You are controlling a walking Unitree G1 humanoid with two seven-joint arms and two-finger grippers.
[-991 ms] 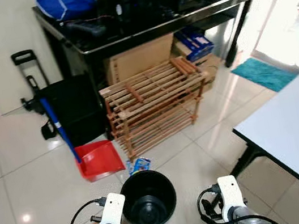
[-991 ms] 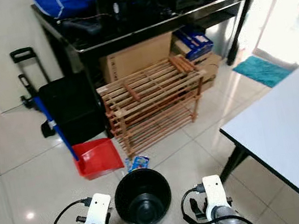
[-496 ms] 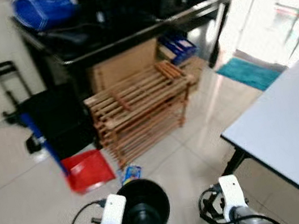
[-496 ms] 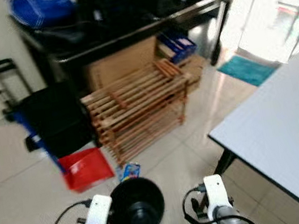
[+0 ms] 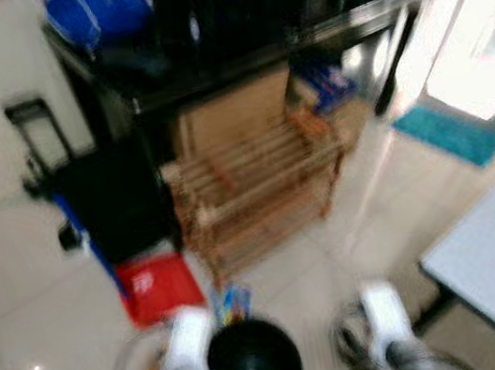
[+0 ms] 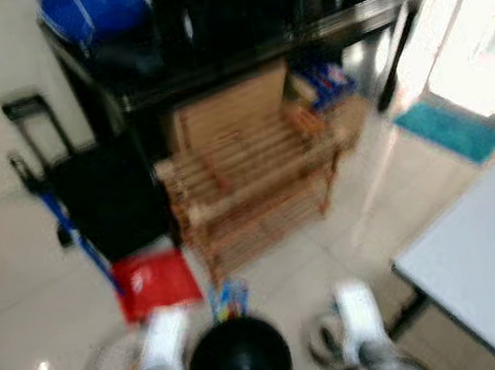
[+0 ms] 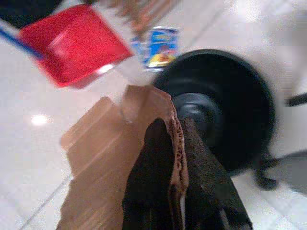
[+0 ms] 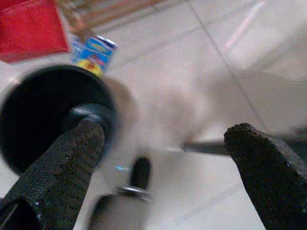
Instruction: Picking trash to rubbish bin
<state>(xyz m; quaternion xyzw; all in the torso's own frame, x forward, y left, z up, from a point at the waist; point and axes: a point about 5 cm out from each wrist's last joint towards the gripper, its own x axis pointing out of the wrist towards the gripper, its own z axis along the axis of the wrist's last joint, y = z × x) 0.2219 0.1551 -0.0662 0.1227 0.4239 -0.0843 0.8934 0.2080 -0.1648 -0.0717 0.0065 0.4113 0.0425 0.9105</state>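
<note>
Head views are motion-blurred, so detail is limited. Left gripper (image 7: 180,191) is clenched on a torn piece of brown cardboard (image 7: 105,143), pinched edge-on between its two black fingers, low over the tile floor (image 5: 30,307) just beside the black bin (image 7: 225,105). Right gripper (image 8: 163,158) is spread wide and holds nothing, hanging on the other side of the bin. The bin sits on the floor between the two arms, mouth up, and looks empty as far as I can tell. A blue snack wrapper (image 7: 160,45) lies flat on the tile just past the bin's rim, between it and the red dustpan (image 7: 72,43), in front of the wooden rack (image 5: 257,183). Step in hand looks like dropping the cardboard in the bin. To do it well: bring the left gripper over the centre of the opening, not the rim, since the sheet is wide and floppy and could catch on the edge and slide out onto the floor; tilt it so the long side points down, then let go only once most of the sheet is above the mouth. Let the body settle first, the blur suggests the camera is moving. The wrapper looks like the next item; it is thin and flat, so a low pinch will be needed.
</note>
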